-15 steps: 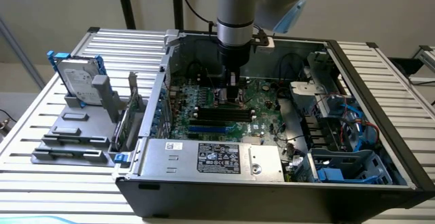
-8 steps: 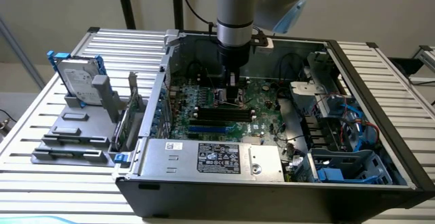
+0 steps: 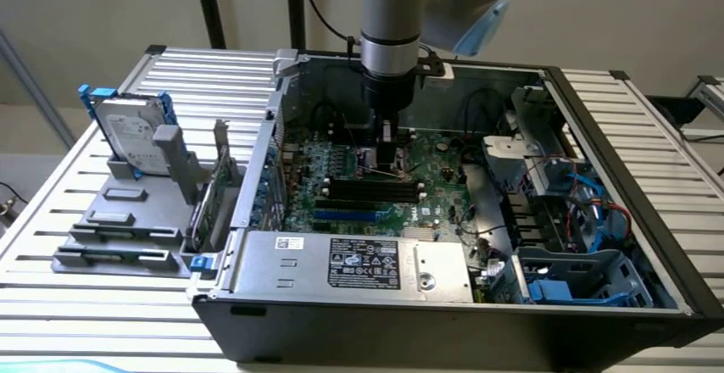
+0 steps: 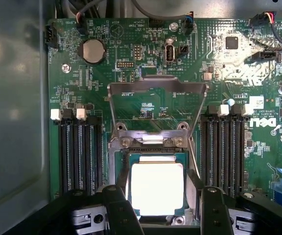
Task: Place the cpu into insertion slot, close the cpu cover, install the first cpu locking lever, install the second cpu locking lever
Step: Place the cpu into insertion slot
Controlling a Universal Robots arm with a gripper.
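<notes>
Wide-spread hand (image 4: 163,213) grips cpu (image 4: 156,187), apparently not yet seated.

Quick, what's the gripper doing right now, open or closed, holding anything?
Gripper: jaws closed on either side of the cpu, which is at the insertion slot; cpu held.

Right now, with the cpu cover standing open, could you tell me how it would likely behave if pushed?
The cpu cover is a thin metal frame with a large window, so probably light and bendable if pushed off-centre. It stands raised from a hinge edge beside the cpu, so a push would likely swing it down rather than slide.
</notes>
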